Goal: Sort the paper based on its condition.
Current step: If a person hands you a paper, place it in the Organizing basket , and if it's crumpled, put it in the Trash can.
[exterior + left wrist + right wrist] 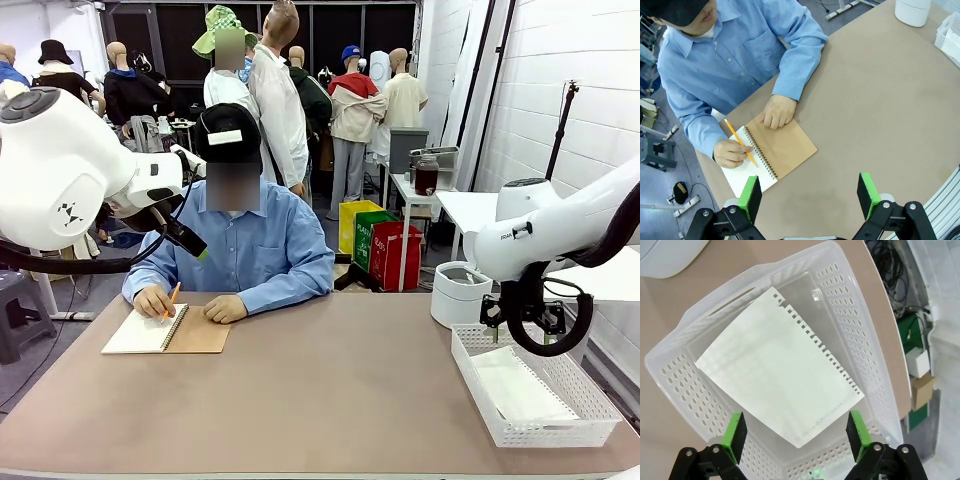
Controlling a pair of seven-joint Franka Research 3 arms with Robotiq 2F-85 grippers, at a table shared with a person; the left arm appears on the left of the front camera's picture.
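Counting one flat sheet (777,375) in one basket (700,395), one notebook (772,150), one pencil (740,141), one white tub (460,293), one person (240,240), two grippers (810,197) (796,432).

Bright, even overhead room light throughout, with only soft shadows on the brown table (330,390). The white basket (867,330) and its sheet of paper (777,385) look slightly washed out. Both wrist views bow at their edges (wide-angle lenses); focus is sharp overall.

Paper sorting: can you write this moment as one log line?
paper: flat in basket | right end effector: open above | person: writing in notebook
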